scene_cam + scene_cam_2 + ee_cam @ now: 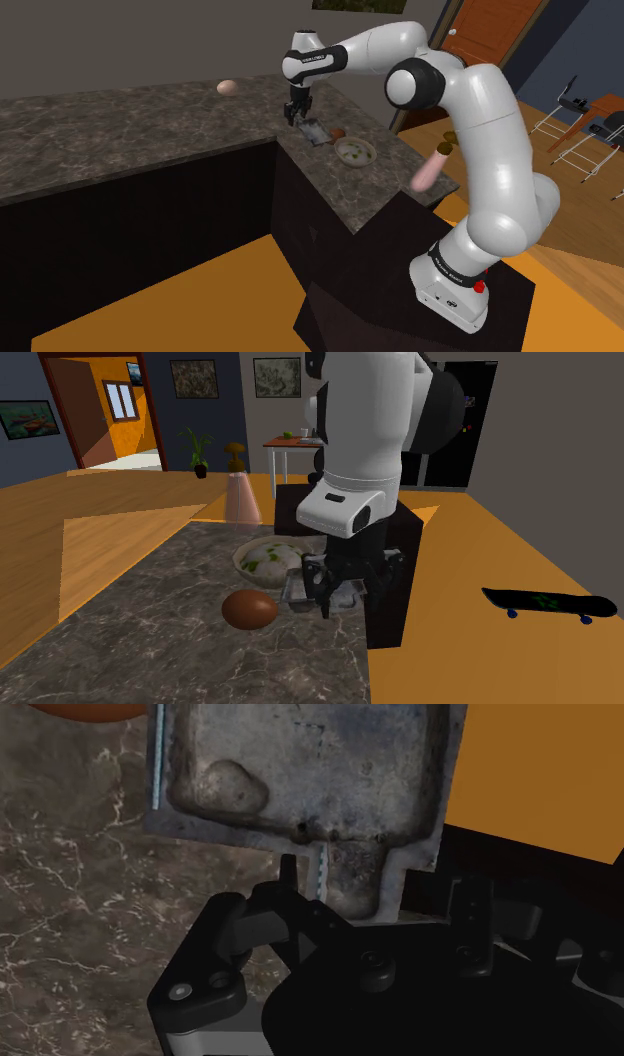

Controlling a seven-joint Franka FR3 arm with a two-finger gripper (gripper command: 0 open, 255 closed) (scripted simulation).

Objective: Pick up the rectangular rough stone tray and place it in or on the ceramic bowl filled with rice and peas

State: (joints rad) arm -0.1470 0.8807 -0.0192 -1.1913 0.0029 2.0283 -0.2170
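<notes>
The rough grey stone tray (pixel 319 133) lies flat on the dark marble counter (pixel 120 130), close to its corner. Just beside it stands the pale bowl (pixel 355 151) of rice and green peas. My black gripper (pixel 297 113) hangs over the tray's end farthest from the bowl. In the second exterior view the gripper (pixel 330 590) is low at the tray (pixel 298 592), with the bowl (pixel 264 557) behind it. The wrist view has the tray (pixel 300 774) close up. Its narrow tab sits between my open fingers (pixel 225 954) without touching them.
A brown egg-shaped thing (pixel 250 610) lies beside the tray. A pink cone-shaped vase (pixel 242 498) stands beyond the bowl near the counter's edge. A pale round thing (pixel 227 88) rests far along the counter. The counter drops to an orange floor (pixel 540 774) right beside the tray.
</notes>
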